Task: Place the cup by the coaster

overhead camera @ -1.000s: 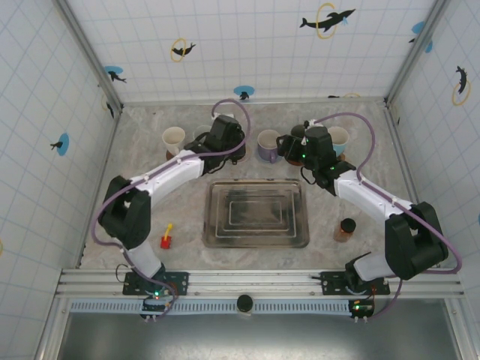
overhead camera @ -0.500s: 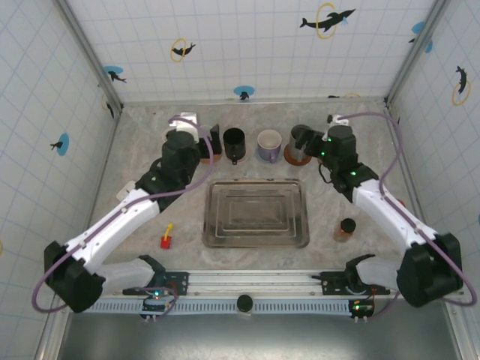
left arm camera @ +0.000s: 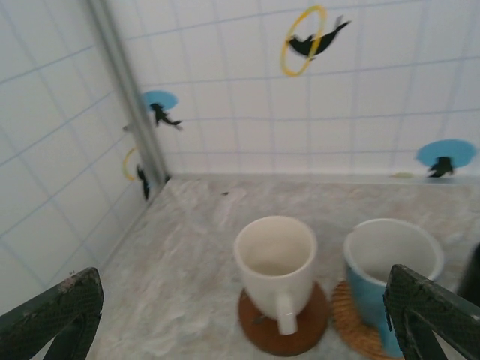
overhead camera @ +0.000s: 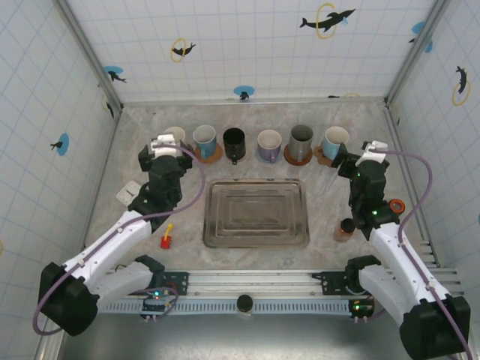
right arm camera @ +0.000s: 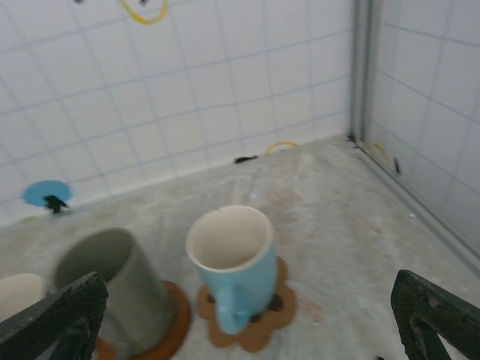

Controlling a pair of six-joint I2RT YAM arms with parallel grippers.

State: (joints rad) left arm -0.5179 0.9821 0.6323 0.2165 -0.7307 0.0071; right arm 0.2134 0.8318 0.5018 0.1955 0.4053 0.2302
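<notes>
- While both arms sit short of the back row, six cups line the far side of the table (overhead camera: 322,196).
- Going left to right from above, it's cream cup (overhead camera: 174,136), left blue cup (overhead camera: 204,138), black cup (overhead camera: 234,139), purple cup (overhead camera: 268,142), grey cup (overhead camera: 301,139) and right blue cup (overhead camera: 335,139).
- The cream cup stands upright on a brown coaster (left arm camera: 283,339), handle facing the wrist cam. The left blue cup is just beside it on a woven coaster (left arm camera: 351,328).
- The grey cup is on a round coaster (right arm camera: 171,330), with the right blue cup just beside it on a flower coaster (right arm camera: 259,319). Both are upright.
- Honestly can't tell what's under the black and purple cups.
- The left hand (overhead camera: 163,150) is spread wide and pinching nothing, near the cream cup. Its fingers (left arm camera: 64,315) frame the cream and left blue cups.
- The right hand (overhead camera: 352,159) is also spread wide with nothing in it, near the right blue cup.
- A tray (overhead camera: 256,214) sits mid-table between the arms.
- A small jar (overhead camera: 345,229) and a red ring (overhead camera: 395,205) lie by the right arm, and a red-and-yellow bit (overhead camera: 166,239) by the left.
</notes>
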